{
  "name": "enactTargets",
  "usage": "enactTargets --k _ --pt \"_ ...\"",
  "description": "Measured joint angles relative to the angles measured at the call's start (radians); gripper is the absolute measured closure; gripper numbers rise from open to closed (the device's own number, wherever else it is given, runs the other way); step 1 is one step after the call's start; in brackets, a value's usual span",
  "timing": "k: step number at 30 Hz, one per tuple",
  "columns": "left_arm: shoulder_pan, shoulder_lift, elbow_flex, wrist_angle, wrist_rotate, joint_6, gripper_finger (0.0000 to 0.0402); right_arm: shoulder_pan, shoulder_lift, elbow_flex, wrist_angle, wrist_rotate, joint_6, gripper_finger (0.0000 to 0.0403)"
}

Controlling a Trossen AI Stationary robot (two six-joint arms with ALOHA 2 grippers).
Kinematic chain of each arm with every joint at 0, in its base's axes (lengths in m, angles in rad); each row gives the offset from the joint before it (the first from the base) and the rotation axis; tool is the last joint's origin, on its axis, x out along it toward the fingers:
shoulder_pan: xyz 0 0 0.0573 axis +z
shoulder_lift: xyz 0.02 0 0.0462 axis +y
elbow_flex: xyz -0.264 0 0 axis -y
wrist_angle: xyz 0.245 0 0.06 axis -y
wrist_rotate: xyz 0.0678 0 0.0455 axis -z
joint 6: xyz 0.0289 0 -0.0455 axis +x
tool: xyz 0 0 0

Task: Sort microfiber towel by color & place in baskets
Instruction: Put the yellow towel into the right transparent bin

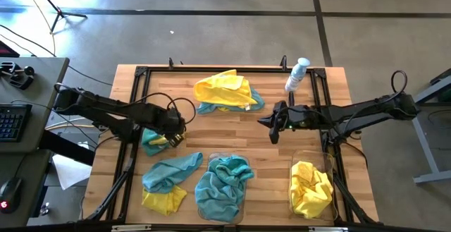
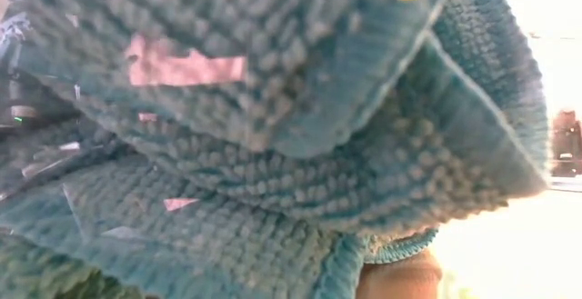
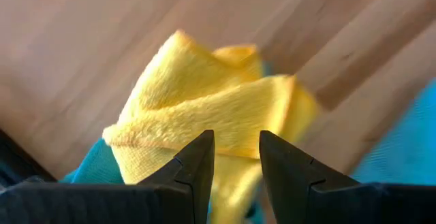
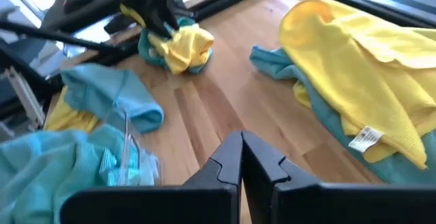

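My left gripper (image 1: 174, 133) (image 3: 235, 149) points down, open, over a small heap at the table's left: a bunched yellow microfiber towel (image 3: 204, 94) (image 4: 185, 45) lying on a teal one (image 1: 149, 144). My right gripper (image 1: 263, 122) (image 4: 240, 149) hangs shut and empty above the table's middle. One clear basket (image 1: 243, 198) at the near edge holds teal towels (image 2: 273, 154). The other basket (image 1: 328, 163), near right, holds yellow towels (image 1: 310, 190). More towels lie loose on the table. My left gripper comes from above with its fingertips (image 3: 201, 152) close over the yellow towel's top fold (image 3: 225, 118). I cannot tell whether they touch it. The towel lies on the teal one and on the table.
A yellow towel spread on a teal one (image 1: 224, 91) lies at the far middle. A teal towel on a yellow one (image 1: 166, 181) lies near left. A white and blue spray bottle (image 1: 297, 75) is at the far right. A dark frame (image 1: 134, 112) borders the wooden top.
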Motion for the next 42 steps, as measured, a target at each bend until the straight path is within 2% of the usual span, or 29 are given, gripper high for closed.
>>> enactTargets --k 11,13,17,19,24,31,37,42 --pt "0.083 0.000 -0.230 0.213 0.057 0.007 0.0302 0.000 0.000 0.000 0.020 0.027 0.115 0.0403" --pt "0.089 -0.001 -0.252 0.246 0.057 0.002 0.0320 0.000 0.000 0.000 0.020 0.027 0.145 0.0402" --pt "0.095 -0.001 -0.256 0.252 0.057 0.009 0.0387 0.000 0.000 0.000 0.020 0.026 0.182 0.0402" --pt "0.095 -0.006 -0.237 0.238 0.054 0.025 0.0392 0.000 0.000 0.000 0.020 0.024 0.183 0.0402" --pt "0.095 -0.027 -0.104 0.147 0.026 0.078 0.0399 0.000 0.001 0.000 0.022 0.024 0.182 0.0402" --pt "0.095 -0.039 0.211 0.009 -0.099 0.191 0.0401 0.000 0.001 0.000 0.078 0.023 0.189 0.0402" --pt "0.094 -0.039 0.445 0.014 -0.158 0.295 0.0401 0.000 0.001 0.001 0.246 -0.002 0.076 0.0402" --pt "0.094 -0.025 0.559 0.084 -0.160 0.371 0.0401 0.000 0.013 0.055 0.294 -0.043 -0.003 0.0402"
